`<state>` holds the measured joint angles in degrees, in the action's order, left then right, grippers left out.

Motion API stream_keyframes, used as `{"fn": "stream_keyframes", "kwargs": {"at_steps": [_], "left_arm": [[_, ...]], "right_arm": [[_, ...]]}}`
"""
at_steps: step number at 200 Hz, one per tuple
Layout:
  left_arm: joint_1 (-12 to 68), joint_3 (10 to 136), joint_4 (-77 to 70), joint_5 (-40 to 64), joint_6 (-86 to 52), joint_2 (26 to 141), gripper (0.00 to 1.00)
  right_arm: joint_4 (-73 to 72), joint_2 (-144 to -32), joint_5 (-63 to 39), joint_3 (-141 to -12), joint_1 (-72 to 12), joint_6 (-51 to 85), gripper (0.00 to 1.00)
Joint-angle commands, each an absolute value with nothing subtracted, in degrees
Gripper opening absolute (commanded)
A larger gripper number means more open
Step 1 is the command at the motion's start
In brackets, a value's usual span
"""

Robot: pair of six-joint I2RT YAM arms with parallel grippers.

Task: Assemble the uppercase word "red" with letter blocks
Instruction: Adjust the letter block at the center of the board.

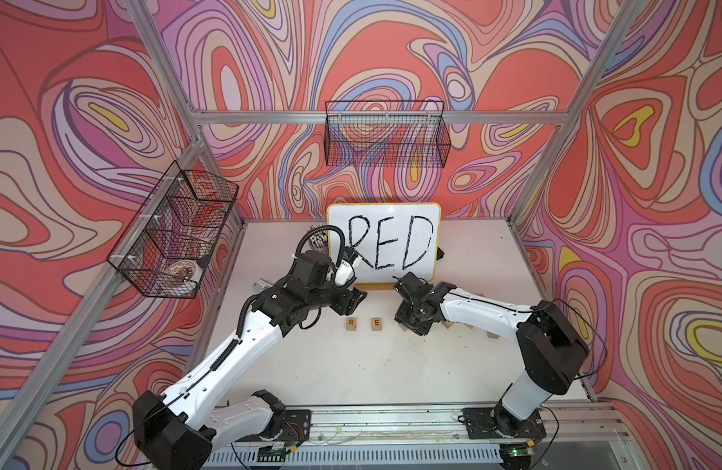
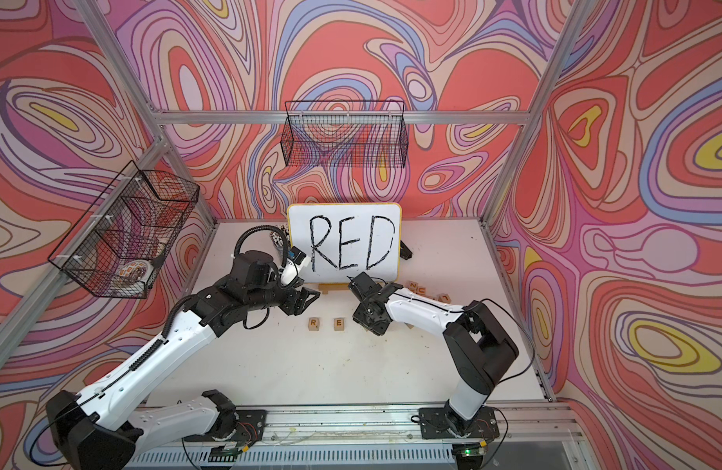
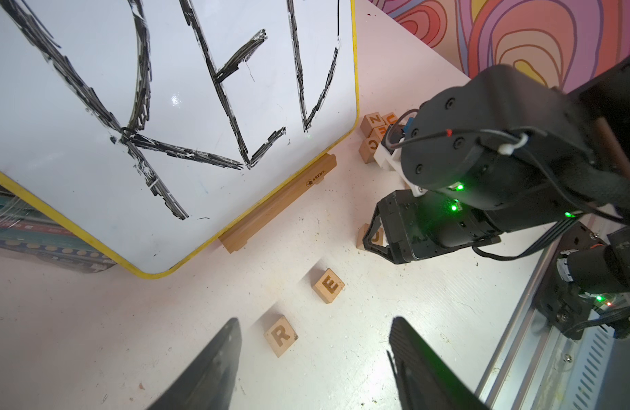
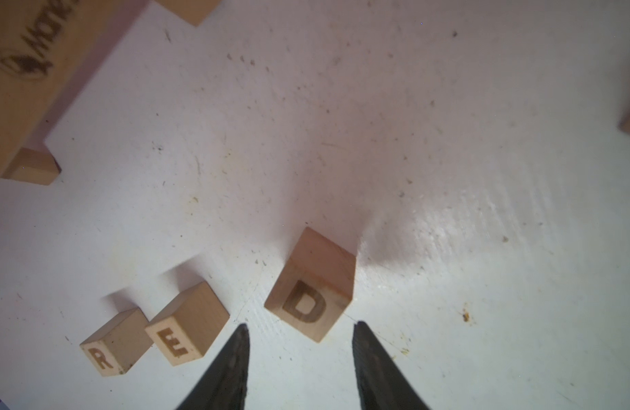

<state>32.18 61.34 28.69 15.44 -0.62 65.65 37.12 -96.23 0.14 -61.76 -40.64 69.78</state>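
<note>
Surface (image 1: pixel 351 374): white, scuffed. Whiteboard (image 1: pixel 383 244) stood at the far middle on a wooden stand (image 3: pixel 278 202), with RED handwritten across it in black.

Both arms reached in from the near rail and met mid-surface, in front of the board.

Left hand (image 3: pixel 315 321): fingers spread, nothing between them, hovering at the left end of the row. The R block (image 3: pixel 281 336) lay just ahead of the tips.

Right hand (image 4: pixel 301 323): fingers spread, low over the right end of the row. Its tips flanked the near corner of the D block (image 4: pixel 308 294). A sliver of surface showed at the left tip; the right tip sat very close and I could not tell if it touched. No pinch seen. In both top views this hand hid the D.

Row, left to right: R, then the E block (image 3: pixel 328 285), then D. All sat flat on the surface, letters up, roughly in one line and each a little apart from the next.

Deciding relation: D sat straight ahead of the right hand's tips, and the left hand was two blocks away. D is a cube, so no long axis; its side faces ran diagonally to the fingers.

Judgement: the word reads as spelled. The right hand needs a clean straight lift, since sideways drift could drag D out of line.

Spare blocks (image 2: pixel 418 289): far right, well apart from the row
</note>
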Motion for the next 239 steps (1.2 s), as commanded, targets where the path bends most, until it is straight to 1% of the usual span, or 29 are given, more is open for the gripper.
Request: {"fn": "stream_keyframes", "kwargs": {"at_steps": [1,98,129,143,178,189,209,239], "left_arm": [[32.0,61.2,28.9,15.9,-0.1,65.1,0.69],[32.1,61.2,29.0,15.8,0.0,65.2,0.69],[32.1,61.2,29.0,15.7,0.0,65.1,0.69],[32.1,61.2,29.0,15.7,0.0,65.0,0.69],[32.1,61.2,29.0,15.6,0.0,64.9,0.69],[32.1,61.2,29.0,15.6,0.0,64.9,0.69],[32.1,61.3,29.0,15.7,0.0,65.0,0.69],[32.1,61.1,29.0,15.8,0.0,65.1,0.69]], "right_arm": [[36.7,-97.3,0.8,-62.5,-39.8,69.8,0.5],[36.3,-100.2,-0.2,-63.6,-38.7,67.5,0.47],[36.7,-100.8,0.0,-64.3,-38.7,66.3,0.41],[37.1,-100.9,0.3,-64.6,-38.7,65.4,0.37],[40.7,-101.2,1.7,-66.5,-38.6,60.4,0.3],[41.5,-102.8,1.8,-66.9,-38.7,58.5,0.28],[44.4,-103.7,2.3,-69.0,-38.7,54.1,0.28],[51.5,-106.9,4.5,-76.0,-38.7,44.8,0.28]]}}
